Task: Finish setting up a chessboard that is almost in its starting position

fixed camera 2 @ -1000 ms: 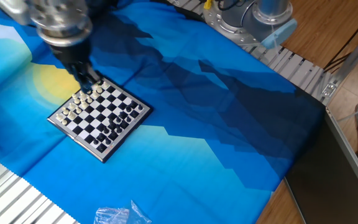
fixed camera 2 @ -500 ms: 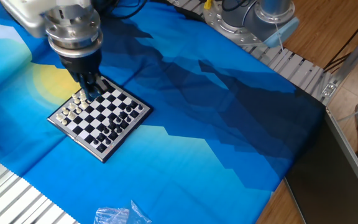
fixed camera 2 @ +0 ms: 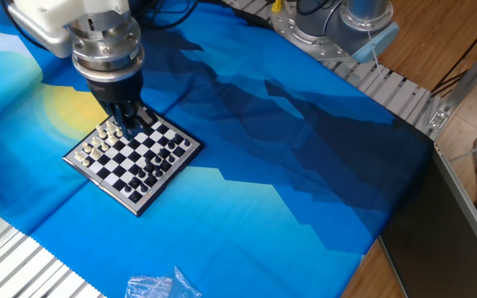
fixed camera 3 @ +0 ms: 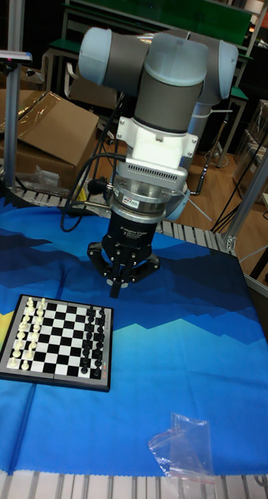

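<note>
Jaws drawn close together, tips nearly meeting, hanging at the far edge of the chessboard (fixed camera 3: 56,341); whether gripping a tiny piece, impossible to tell. Gripper (fixed camera 3: 117,290) pointing straight down. Chessboard lying flat on the blue cloth (fixed camera 2: 305,174) covering the desk, white pieces (fixed camera 3: 25,331) lining one side, black pieces (fixed camera 3: 93,341) the opposite. Clear plastic bag (fixed camera 3: 183,443) lying crumpled near the cloth's front edge, well apart.

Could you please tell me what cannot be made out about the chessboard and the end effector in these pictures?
- Small black-and-white checked chessboard: piece types too small in both views; which piece is misplaced unclear.
- Board's far corner, fixed view: hidden behind the end effector.
- Dark two-finger end effector: fingertips too small to tell whether they hold a piece.
</note>
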Robot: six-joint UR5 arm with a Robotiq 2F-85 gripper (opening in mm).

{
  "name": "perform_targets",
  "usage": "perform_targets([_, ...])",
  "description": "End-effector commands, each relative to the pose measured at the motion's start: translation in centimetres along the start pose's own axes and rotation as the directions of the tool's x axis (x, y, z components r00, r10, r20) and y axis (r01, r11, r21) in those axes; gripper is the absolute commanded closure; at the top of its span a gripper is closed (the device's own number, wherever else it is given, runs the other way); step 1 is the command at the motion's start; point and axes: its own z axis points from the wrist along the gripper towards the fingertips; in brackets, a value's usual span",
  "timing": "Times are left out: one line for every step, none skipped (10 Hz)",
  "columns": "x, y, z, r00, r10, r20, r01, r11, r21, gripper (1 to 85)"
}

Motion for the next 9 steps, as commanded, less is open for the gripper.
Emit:
perform_targets([0.5, 0.0, 1.7, 0.999, 0.029, 0.023, -0.029, 0.999, -0.025, 84.7])
perform_targets([0.8, -0.6, 2.1, 0.999, 0.022, 0.023, -0.021, 1.000, -0.013, 84.7])
perform_targets([1.2, -1.2, 2.1, 1.000, 0.015, 0.012, -0.015, 1.000, 0.005, 84.7])
perform_targets([1.7, -1.5, 2.2, 1.000, 0.008, -0.006, -0.008, 1.000, 0.017, 84.7])
perform_targets([1.9, -1.5, 2.2, 1.000, 0.004, -0.012, -0.004, 1.000, 0.017, 84.7])
perform_targets([2.0, -1.6, 2.2, 1.000, -0.001, -0.012, 0.001, 1.000, 0.018, 84.7])
perform_targets([2.0, -1.7, 2.3, 1.000, -0.014, -0.009, 0.014, 1.000, 0.021, 84.7])
perform_targets([1.9, -1.8, 2.3, 1.000, -0.022, -0.003, 0.022, 0.999, 0.026, 84.7])
perform_targets([1.9, -1.8, 2.3, 1.000, -0.026, -0.002, 0.027, 0.999, 0.026, 84.7])
